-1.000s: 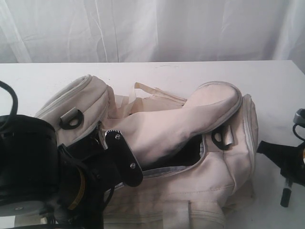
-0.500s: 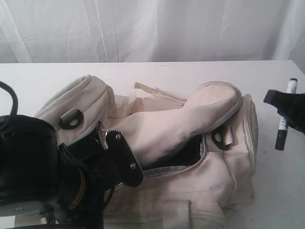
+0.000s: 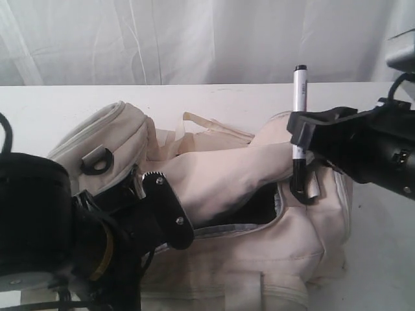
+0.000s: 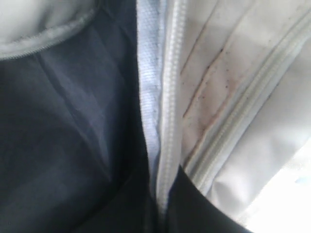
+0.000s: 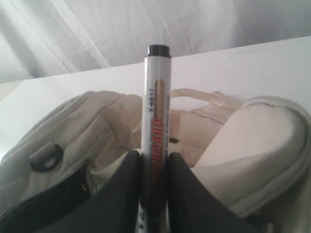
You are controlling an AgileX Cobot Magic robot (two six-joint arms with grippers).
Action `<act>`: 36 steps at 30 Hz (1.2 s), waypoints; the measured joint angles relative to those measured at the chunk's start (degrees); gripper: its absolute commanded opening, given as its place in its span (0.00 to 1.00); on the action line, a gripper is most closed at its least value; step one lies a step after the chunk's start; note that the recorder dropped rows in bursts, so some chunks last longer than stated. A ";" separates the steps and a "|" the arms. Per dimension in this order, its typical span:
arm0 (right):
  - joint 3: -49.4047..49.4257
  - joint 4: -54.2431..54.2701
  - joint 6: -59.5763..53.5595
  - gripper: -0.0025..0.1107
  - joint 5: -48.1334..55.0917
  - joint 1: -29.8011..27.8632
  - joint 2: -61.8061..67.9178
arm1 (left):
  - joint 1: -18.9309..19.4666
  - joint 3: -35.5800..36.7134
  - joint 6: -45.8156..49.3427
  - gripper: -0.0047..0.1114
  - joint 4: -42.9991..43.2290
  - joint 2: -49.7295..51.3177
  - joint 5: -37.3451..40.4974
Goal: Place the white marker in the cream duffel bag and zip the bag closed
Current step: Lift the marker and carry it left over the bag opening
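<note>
Toward the right edge of the white table, the right gripper clamps the slim white marker upright above the soft cream fabric duffel bag, whose curved flap overhangs its dark opening. The clenched left gripper crowds the opening's left end.

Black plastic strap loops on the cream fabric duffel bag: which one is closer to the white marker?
The right-end loop: the white marker's tip shows beside it. The left-end loop lies far off.

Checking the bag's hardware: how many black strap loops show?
2. One loop on the left end of the cream duffel bag; another loop near its right end, behind the white marker. Others may be hidden.
</note>
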 measured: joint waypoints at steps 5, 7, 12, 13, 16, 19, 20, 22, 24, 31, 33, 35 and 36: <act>-0.10 -0.63 -0.24 0.02 -4.27 2.71 5.07 | 0.00 0.00 -1.71 0.04 5.75 -6.87 -2.88; -0.10 -0.96 -0.24 0.02 -6.19 3.01 6.15 | 0.00 0.00 -2.51 0.04 6.54 -9.84 -3.10; -1.07 -1.65 -3.06 0.02 -7.56 3.24 8.36 | 0.00 0.00 -2.74 0.38 6.29 -15.32 -3.35; -2.11 -1.65 -3.65 0.02 -7.66 3.24 9.14 | 0.00 0.00 -2.79 0.45 5.70 -15.83 -3.45; -4.84 -1.65 -4.01 0.02 -9.42 3.24 11.71 | 0.00 0.00 -2.92 0.59 4.19 -16.09 -4.20; -5.65 -2.80 -3.87 0.02 -12.02 3.37 13.19 | 0.00 0.00 -3.01 0.59 3.61 -16.33 -4.76; -5.77 -3.88 -3.66 0.02 -12.02 3.76 13.49 | 0.00 0.00 -3.01 0.59 3.61 -16.61 -4.91; -5.77 -7.40 -2.57 0.02 -12.12 5.56 14.53 | 0.00 0.00 -3.01 0.59 3.39 -18.74 -5.79; -5.77 -8.74 -2.01 0.02 -12.40 7.63 16.19 | 0.00 -0.49 -3.01 0.59 3.39 -22.22 -6.57; -5.86 -9.35 -1.66 0.02 -13.73 11.77 20.54 | 0.00 -5.20 -3.01 0.59 7.62 -29.12 -2.35; -6.19 -9.46 -1.57 0.02 -13.85 12.68 21.67 | 0.00 -6.02 -3.01 0.59 9.28 -30.18 -0.67; -6.99 -9.46 -1.57 0.02 -14.11 13.68 23.07 | 0.00 -6.44 -3.01 0.59 10.29 -30.83 1.11; -7.60 -9.46 -1.57 0.02 -14.25 14.22 23.71 | 0.00 -6.48 -3.01 0.59 10.57 -30.96 1.98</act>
